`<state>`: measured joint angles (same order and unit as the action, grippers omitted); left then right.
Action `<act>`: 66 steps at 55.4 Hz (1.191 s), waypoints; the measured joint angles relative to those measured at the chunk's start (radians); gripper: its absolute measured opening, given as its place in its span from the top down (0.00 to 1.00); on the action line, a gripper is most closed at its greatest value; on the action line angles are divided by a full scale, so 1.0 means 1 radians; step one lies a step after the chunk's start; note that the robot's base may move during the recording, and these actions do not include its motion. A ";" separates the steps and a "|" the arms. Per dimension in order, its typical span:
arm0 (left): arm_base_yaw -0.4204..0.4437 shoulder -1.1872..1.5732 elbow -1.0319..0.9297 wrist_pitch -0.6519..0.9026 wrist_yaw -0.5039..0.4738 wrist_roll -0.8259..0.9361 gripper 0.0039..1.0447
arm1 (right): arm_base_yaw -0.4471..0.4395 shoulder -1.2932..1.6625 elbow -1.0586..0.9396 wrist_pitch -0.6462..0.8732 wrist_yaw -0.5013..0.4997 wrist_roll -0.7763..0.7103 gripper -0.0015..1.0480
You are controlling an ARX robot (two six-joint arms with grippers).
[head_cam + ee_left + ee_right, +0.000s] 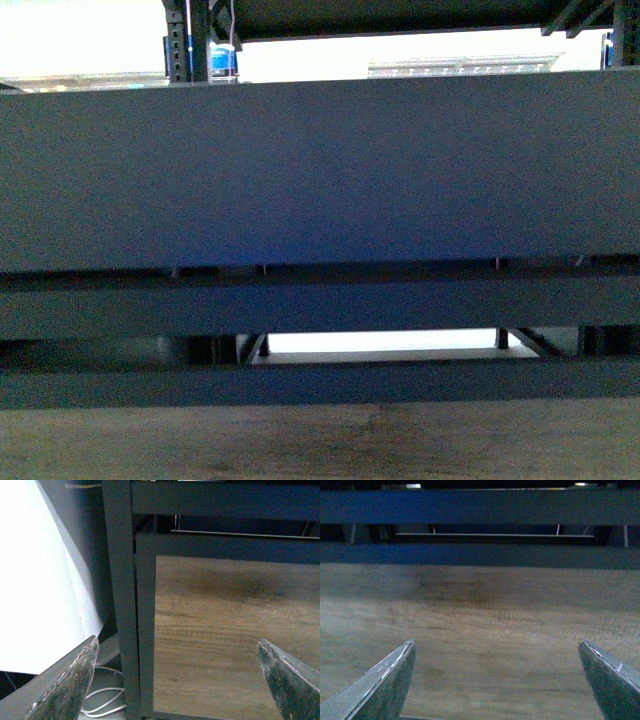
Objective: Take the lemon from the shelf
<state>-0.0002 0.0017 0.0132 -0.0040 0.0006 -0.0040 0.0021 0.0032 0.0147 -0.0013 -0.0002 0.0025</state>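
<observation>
Lemon whereabouts I cannot tell, since my front view is filled by the black rim of the shelf [320,170], with its wood-grain panel [320,445] below. My left pincer [176,641] is released, fingers spread wide before the panel's corner just beside a black upright [120,605]. My right pincer [496,642] is likewise spread apart, facing the wood grain under the dark rails.

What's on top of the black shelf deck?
The wide black matte shelf shows only its raised front; its top surface is hidden. No fruit visible; both wrist views face the wood-grain front panel.
</observation>
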 joint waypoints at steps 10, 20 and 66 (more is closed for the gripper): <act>0.000 0.000 0.000 0.000 0.000 0.000 0.07 | 0.000 0.000 0.000 0.000 0.000 0.000 0.07; 0.000 0.000 0.000 0.000 0.000 0.000 0.07 | 0.000 0.000 0.000 0.000 0.000 0.001 0.07; 0.000 0.000 0.000 0.000 0.000 0.000 0.07 | 0.000 0.000 0.000 0.000 0.000 0.001 0.07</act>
<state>-0.0002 0.0017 0.0132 -0.0040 0.0002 -0.0040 0.0021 0.0036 0.0147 -0.0013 -0.0006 0.0032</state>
